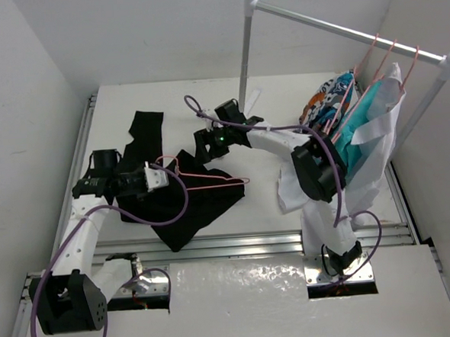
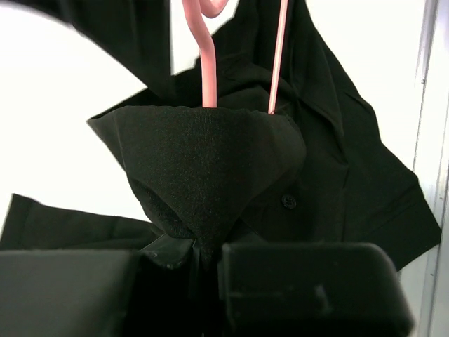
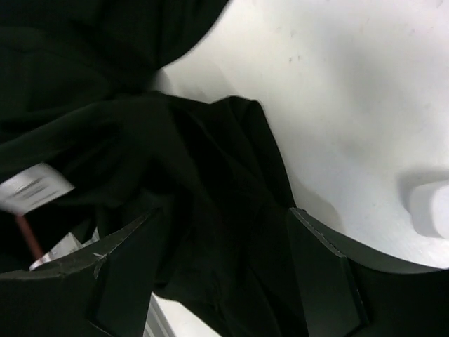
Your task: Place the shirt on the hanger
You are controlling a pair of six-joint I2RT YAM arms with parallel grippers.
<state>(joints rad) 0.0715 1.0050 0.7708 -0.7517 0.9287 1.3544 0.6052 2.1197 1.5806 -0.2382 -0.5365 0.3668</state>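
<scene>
The black shirt (image 1: 183, 205) lies crumpled on the table's left half. The pink hanger (image 1: 210, 178) lies across it, its hook toward my left gripper. My left gripper (image 1: 163, 178) is shut on a pinched fold of the shirt (image 2: 203, 175), seen in the left wrist view (image 2: 203, 261). There the hanger (image 2: 208, 67) comes up out of the bunched cloth. My right gripper (image 1: 205, 144) is open over the shirt's far edge. In the right wrist view its fingers (image 3: 126, 277) stand wide apart with black cloth (image 3: 210, 210) between them. The white neck label (image 3: 31, 188) shows at the left.
A white clothes rail (image 1: 339, 28) stands at the back right. It carries like pink hangers (image 1: 378, 52) with patterned, teal and white garments (image 1: 360, 130), hanging close to the right arm. A white wall (image 1: 21, 89) closes the left side. A metal frame rail (image 1: 237, 246) runs along the near edge.
</scene>
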